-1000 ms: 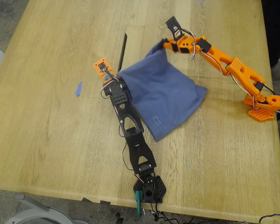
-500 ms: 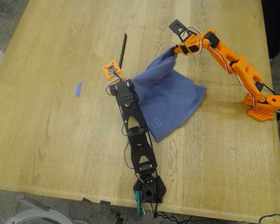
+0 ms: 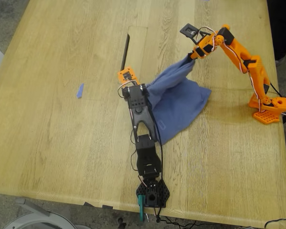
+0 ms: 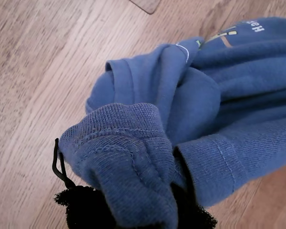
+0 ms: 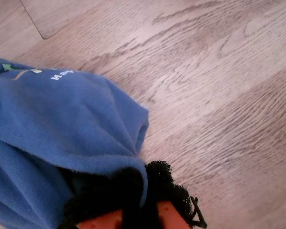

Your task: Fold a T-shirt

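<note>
Gripping the T-shirt [image 3: 181, 102] at two places, with the cloth lifted and bunched between them. Clamped on a thick fold with a ribbed, stitched edge: the fingers of my first gripper [image 4: 133, 210], on the black arm, closed tight with fabric spilling over them. Seen in the exterior view near the middle of the bench [image 3: 62, 119], at the left end of the raised cloth [image 3: 144, 90]. Pinched on a thinner corner of the same shirt: the fingers of my second gripper [image 5: 133, 191], on the orange arm, shut on the fabric. Placed farther off and to the exterior view's right [image 3: 193, 53], holding that corner above the wood.

Stretched as a sagging ridge from one gripper to the other, with the lower part of the shirt lying rumpled on the bench toward the exterior view's right and near side. Showing on the folds in both wrist views: a bit of white lettering and a green-yellow print. Lying well apart, toward the exterior view's left: a small blue scrap [image 3: 79, 90].
</note>
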`<act>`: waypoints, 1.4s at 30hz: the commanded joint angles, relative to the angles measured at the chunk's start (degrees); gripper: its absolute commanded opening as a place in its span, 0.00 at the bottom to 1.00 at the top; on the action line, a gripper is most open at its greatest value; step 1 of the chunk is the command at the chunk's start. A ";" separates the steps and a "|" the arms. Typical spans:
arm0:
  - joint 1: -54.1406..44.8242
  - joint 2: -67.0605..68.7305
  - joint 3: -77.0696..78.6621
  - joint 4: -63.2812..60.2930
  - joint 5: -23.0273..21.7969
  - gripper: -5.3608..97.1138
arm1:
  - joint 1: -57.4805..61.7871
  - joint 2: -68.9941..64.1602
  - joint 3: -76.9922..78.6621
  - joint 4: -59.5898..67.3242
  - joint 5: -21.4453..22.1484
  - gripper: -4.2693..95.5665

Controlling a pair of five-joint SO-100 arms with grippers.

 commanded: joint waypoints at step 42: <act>30.41 48.78 64.25 -17.67 -2.29 0.05 | -10.72 53.17 88.24 -17.23 2.99 0.04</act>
